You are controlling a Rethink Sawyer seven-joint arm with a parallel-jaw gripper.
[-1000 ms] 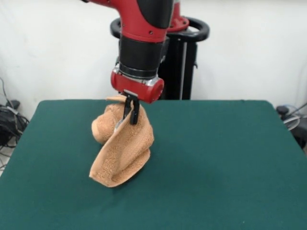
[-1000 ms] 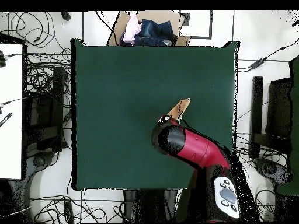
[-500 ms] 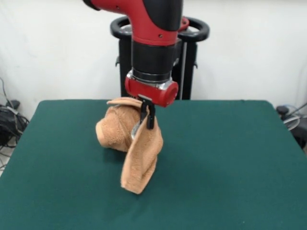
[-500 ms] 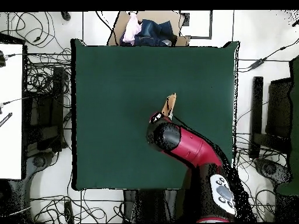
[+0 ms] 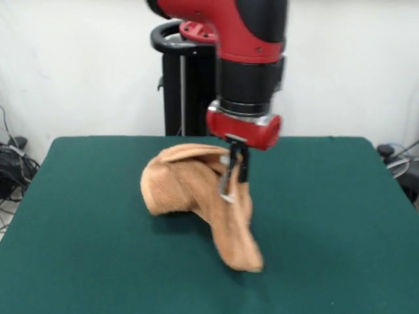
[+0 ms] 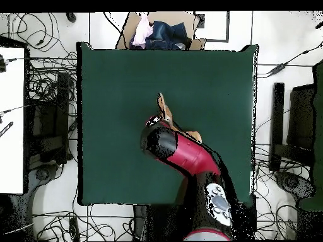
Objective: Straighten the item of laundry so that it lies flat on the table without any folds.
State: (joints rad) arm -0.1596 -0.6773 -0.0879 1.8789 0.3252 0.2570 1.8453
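The counter (image 5: 327,216) carries the towel (image 5: 196,190) a little left of the frame's centre in the front view. One bunched end rests on the green top at left, and a long flap hangs down toward the lower centre. The tool (image 5: 236,171) is pinching the towel's upper edge, holding it raised. In the overhead view the arm hides most of the cloth. To do this well, I judge the drag should run low and steady toward the open right side, so the bunched end trails and unrolls, with the release coming only when the cloth lies stretched out.
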